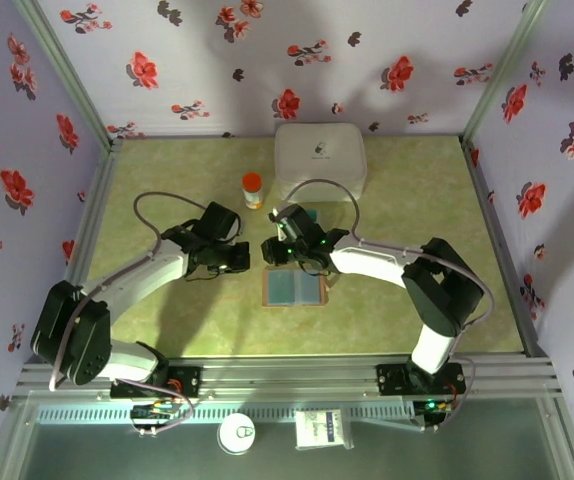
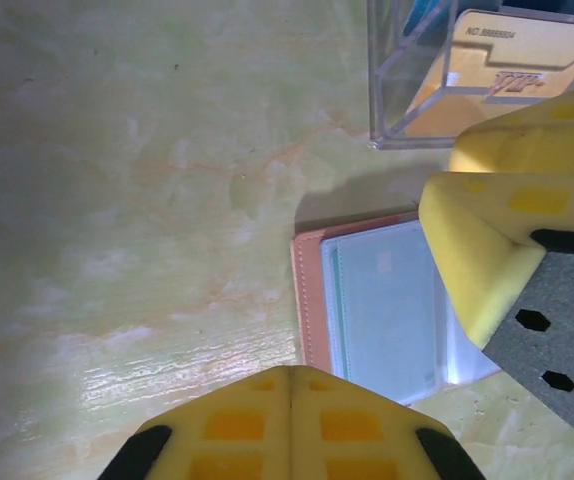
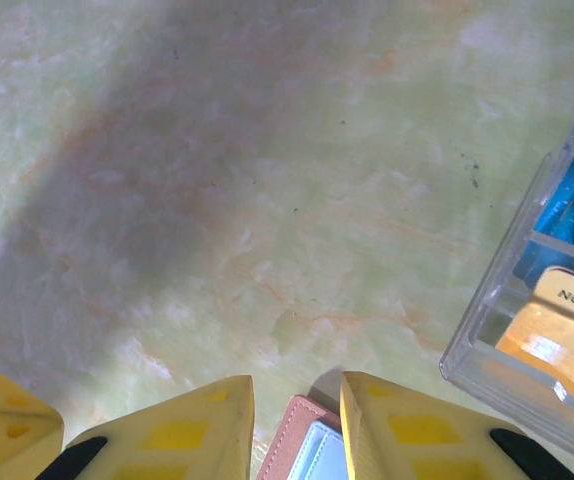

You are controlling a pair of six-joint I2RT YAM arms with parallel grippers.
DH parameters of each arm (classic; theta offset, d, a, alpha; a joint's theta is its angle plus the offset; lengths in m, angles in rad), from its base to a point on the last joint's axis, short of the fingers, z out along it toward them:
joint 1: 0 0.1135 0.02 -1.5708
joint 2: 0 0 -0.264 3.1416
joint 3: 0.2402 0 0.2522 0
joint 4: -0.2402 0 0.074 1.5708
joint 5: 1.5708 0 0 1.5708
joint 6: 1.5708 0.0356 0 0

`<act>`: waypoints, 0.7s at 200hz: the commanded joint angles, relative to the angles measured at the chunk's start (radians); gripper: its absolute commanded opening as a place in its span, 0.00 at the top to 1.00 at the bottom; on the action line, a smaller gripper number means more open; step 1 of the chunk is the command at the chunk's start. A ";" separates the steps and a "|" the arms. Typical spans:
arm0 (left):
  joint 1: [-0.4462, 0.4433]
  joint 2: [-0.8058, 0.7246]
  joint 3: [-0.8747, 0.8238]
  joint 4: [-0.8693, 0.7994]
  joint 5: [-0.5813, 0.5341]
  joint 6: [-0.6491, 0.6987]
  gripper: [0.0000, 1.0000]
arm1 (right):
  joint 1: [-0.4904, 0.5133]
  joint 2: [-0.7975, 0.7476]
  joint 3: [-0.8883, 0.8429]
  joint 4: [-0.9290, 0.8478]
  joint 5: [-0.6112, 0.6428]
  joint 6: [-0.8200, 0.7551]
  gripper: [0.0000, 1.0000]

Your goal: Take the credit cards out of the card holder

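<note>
Slippage looms: right gripper (image 3: 297, 388), fingers part open above the holder (image 3: 302, 452) at table (image 1: 147, 190) centre, not gripping it; left gripper (image 2: 289, 410), closed, pins nothing.

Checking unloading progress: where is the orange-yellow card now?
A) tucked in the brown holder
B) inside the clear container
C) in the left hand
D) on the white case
B: the orange-yellow card lies inside the clear container, apart from the open card holder.

a green marbled table (image 1: 227, 325) bears the open card holder (image 1: 294, 289), a clear box (image 2: 392, 60), a white case (image 1: 319, 160) and an orange-capped bottle (image 1: 253, 190).
</note>
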 commanded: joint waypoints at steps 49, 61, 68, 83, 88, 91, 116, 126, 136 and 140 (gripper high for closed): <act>-0.048 0.019 -0.092 0.141 0.086 -0.152 0.99 | 0.002 -0.133 -0.127 -0.058 0.093 0.163 0.72; -0.052 0.028 -0.111 0.165 0.089 -0.173 0.99 | 0.002 -0.147 -0.143 -0.075 0.088 0.179 0.73; -0.053 0.036 -0.121 0.183 0.098 -0.187 1.00 | 0.002 -0.155 -0.156 -0.077 0.088 0.191 0.74; -0.059 0.058 -0.144 0.231 0.117 -0.221 1.00 | 0.002 -0.162 -0.167 -0.099 0.086 0.210 0.76; -0.062 0.068 -0.149 0.247 0.125 -0.230 1.00 | 0.001 -0.162 -0.165 -0.112 0.082 0.216 0.76; -0.064 0.072 -0.151 0.254 0.128 -0.235 1.00 | 0.001 -0.160 -0.162 -0.121 0.078 0.221 0.76; -0.081 0.107 -0.158 0.280 0.128 -0.261 1.00 | 0.002 -0.135 -0.125 -0.215 0.048 0.254 0.78; -0.084 0.116 -0.163 0.288 0.128 -0.265 1.00 | 0.002 -0.132 -0.130 -0.212 0.037 0.271 0.77; -0.084 0.125 -0.166 0.293 0.126 -0.268 1.00 | 0.002 -0.131 -0.142 -0.200 0.030 0.292 0.78; -0.085 0.129 -0.164 0.295 0.126 -0.268 1.00 | 0.001 -0.131 -0.147 -0.199 0.027 0.299 0.78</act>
